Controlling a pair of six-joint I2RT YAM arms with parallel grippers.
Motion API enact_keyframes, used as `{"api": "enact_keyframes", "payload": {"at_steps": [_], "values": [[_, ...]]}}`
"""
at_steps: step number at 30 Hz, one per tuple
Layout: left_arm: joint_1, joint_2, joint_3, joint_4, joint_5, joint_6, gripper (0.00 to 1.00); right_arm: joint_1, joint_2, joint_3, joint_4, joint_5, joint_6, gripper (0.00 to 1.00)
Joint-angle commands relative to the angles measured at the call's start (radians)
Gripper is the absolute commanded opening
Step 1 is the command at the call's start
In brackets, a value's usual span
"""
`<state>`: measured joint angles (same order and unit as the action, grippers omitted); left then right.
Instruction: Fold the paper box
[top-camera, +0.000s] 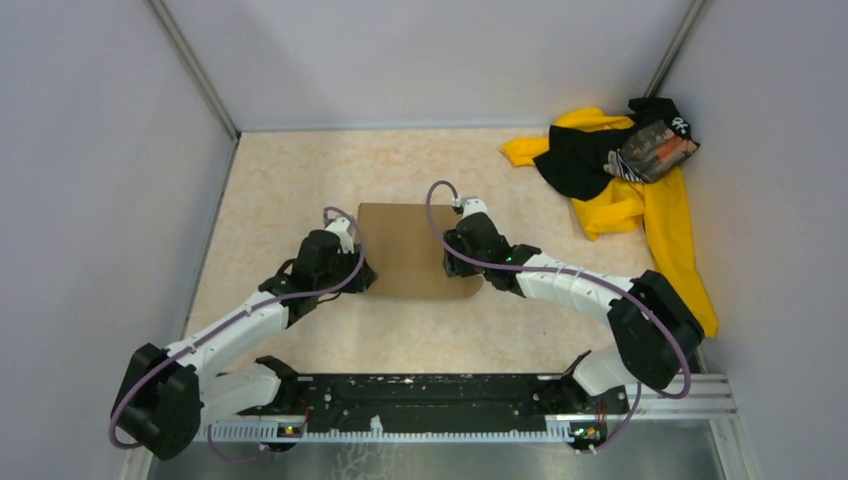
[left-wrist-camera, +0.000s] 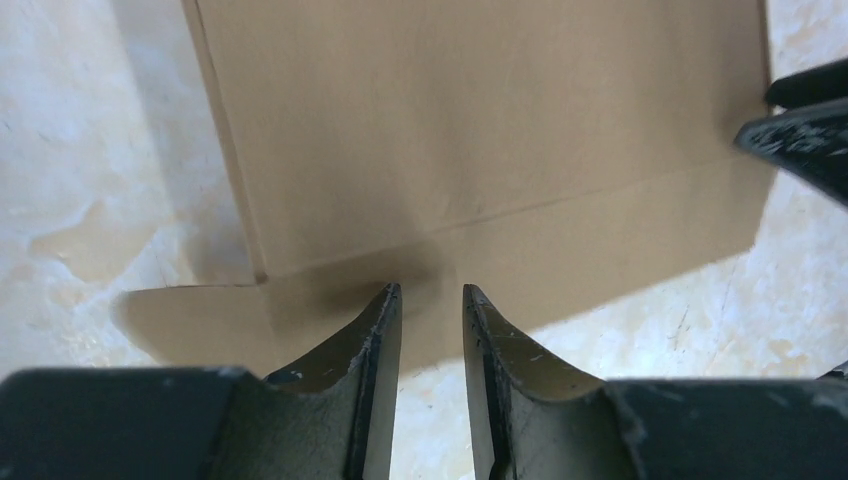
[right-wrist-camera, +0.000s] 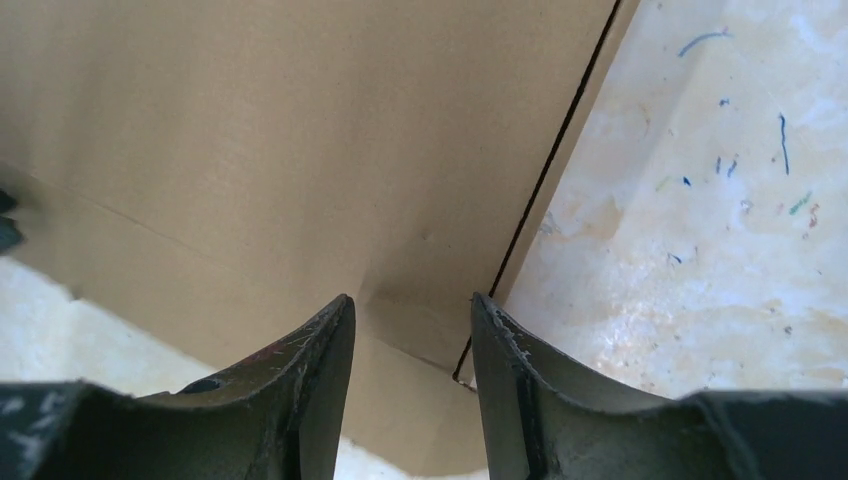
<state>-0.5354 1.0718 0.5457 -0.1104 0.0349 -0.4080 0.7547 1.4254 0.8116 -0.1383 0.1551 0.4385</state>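
Left end effector (left-wrist-camera: 430, 290) and right end effector (right-wrist-camera: 411, 300), both released, hover over the paper box's (top-camera: 405, 250) near edge.

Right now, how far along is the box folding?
Nearly done. Most looks folded: the plain brown cardboard box stands on the table, lid down, near flap still out. In hand: the left fingers and right fingers, both open, sit at its near flap, at opposite ends. Left: tucking in the near flap.
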Motion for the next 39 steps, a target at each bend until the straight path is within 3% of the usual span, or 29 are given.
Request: {"api": "enact_keyframes", "payload": {"at_steps": [1, 9, 18, 19, 20, 21, 22, 25, 30, 34, 39], "values": [[0.002, 0.009, -0.055, 0.056, 0.027, -0.03, 0.35, -0.011, 0.029, -0.018, 0.069, -0.052, 0.037, 0.46], [0.002, -0.034, -0.004, -0.001, 0.033, -0.02, 0.35, -0.011, -0.041, 0.036, 0.016, -0.045, 0.016, 0.46], [0.002, -0.148, 0.19, -0.163, 0.047, 0.049, 0.51, -0.011, -0.318, 0.049, -0.112, -0.029, -0.064, 0.5], [0.002, -0.158, 0.193, -0.177, 0.058, 0.048, 0.53, -0.012, -0.35, 0.035, -0.133, -0.038, -0.068, 0.53], [0.002, -0.17, 0.191, -0.187, 0.082, 0.04, 0.63, -0.011, -0.384, 0.013, -0.15, -0.054, -0.064, 0.6], [0.002, -0.193, 0.182, -0.189, 0.106, 0.021, 0.92, -0.011, -0.426, -0.016, -0.159, -0.085, -0.057, 0.76], [0.001, -0.212, 0.168, -0.171, 0.138, -0.011, 0.98, -0.011, -0.468, -0.051, -0.162, -0.136, -0.042, 0.95], [-0.001, -0.271, 0.101, -0.086, 0.261, -0.08, 0.99, -0.011, -0.625, -0.197, -0.157, -0.245, 0.04, 0.99], [-0.015, -0.353, 0.024, -0.084, 0.297, -0.155, 0.99, -0.009, -0.884, -0.35, -0.203, -0.348, 0.166, 0.99], [-0.019, -0.447, -0.038, -0.114, 0.333, -0.193, 0.99, -0.009, -1.005, -0.334, -0.342, -0.336, 0.202, 0.99], [-0.02, -0.568, -0.089, -0.176, 0.342, -0.241, 0.99, -0.009, -1.037, -0.26, -0.461, -0.322, 0.273, 0.99]]}}
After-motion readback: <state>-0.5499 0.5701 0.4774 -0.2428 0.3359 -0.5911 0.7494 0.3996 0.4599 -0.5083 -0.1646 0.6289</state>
